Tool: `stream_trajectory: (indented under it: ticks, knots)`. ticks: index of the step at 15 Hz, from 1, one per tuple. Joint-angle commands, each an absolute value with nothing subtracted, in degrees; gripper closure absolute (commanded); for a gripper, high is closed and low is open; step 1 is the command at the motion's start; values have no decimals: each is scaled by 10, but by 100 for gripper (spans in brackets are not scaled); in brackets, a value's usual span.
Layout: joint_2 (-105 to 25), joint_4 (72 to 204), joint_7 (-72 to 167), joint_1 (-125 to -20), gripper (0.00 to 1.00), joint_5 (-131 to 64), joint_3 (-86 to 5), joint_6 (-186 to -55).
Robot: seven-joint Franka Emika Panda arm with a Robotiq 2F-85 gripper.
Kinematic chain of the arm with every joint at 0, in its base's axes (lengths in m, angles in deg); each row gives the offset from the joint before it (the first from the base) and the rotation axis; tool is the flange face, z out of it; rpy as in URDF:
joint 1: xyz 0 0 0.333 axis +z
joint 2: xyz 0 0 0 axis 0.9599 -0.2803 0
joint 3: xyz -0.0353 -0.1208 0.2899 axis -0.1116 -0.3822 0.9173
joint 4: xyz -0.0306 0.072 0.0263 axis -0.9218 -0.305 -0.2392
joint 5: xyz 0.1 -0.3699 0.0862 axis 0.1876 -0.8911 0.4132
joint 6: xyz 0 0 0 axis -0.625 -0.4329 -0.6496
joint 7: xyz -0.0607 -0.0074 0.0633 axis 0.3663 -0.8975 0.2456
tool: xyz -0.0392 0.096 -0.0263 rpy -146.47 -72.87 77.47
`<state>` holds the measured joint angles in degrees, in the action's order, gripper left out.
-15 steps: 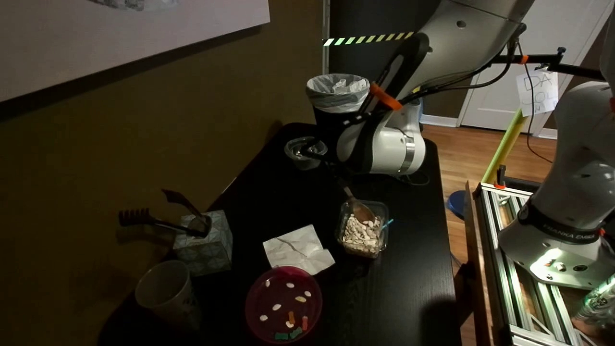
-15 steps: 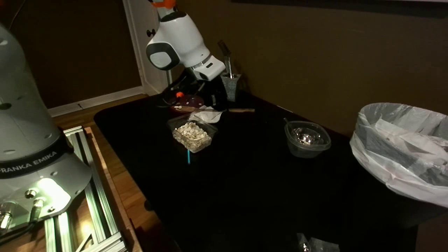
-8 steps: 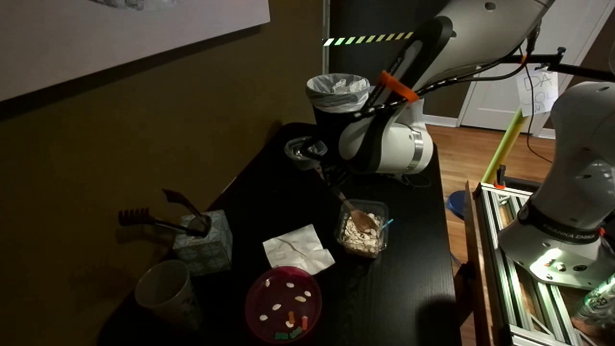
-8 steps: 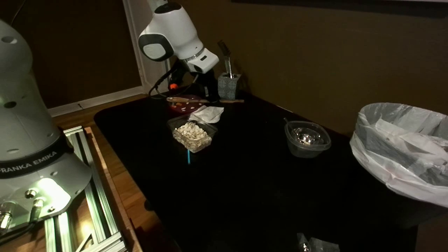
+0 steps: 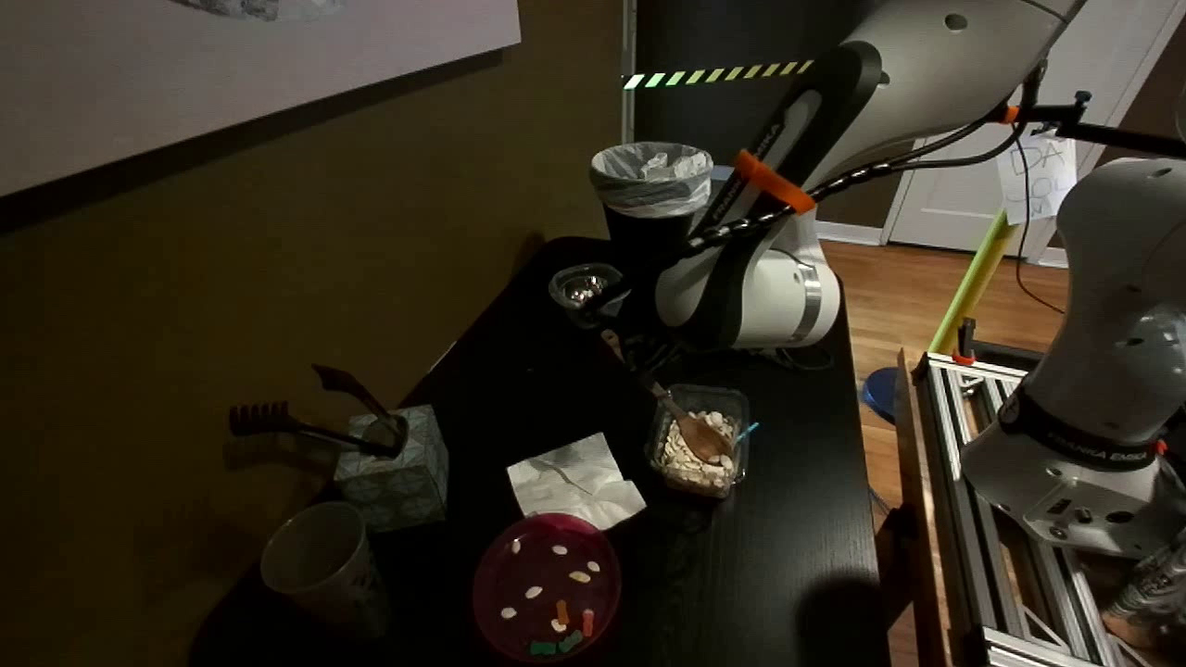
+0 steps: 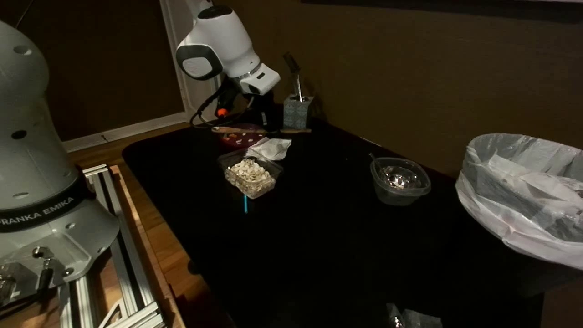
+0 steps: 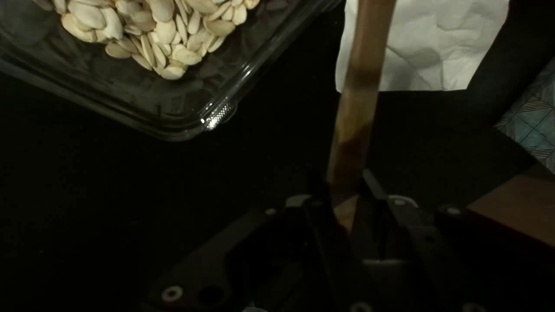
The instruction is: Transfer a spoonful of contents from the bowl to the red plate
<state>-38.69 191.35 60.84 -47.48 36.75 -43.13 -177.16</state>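
My gripper is shut on the handle of a wooden spoon. The scoop is out of the wrist view. In an exterior view the spoon overlaps a clear container of pale seeds. In an exterior view the level spoon lines up with the red plate, so it is held in the air. I cannot tell whether the scoop holds seeds. The seed container also shows in the wrist view. The red plate bears several seeds and small orange and green pieces.
A crumpled napkin lies beside the plate. A patterned box with utensils and a cup stand by the wall. Another clear container and a lined bin are farther off. A blue stick shows by the seed container.
The arm has moved with the spoon. The spoon has shifted up and left in one exterior picture, and its scoop lies lower over the seeds in the opposite one. The plate and container have not moved.
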Motion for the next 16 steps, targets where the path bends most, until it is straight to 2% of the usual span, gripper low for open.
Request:
stream_trajectory:
  ticks: [1, 4, 5, 16]
  knots:
    - [-387, 1913, 608, -475, 78, 367, -432, -1772]
    - [-387, 1913, 608, -475, 78, 367, -432, -1771]
    - [-387, 1913, 608, -475, 94, 367, -432, -1771]
    - [-450, 1891, 510, -429, 94, 413, -463, -1769]
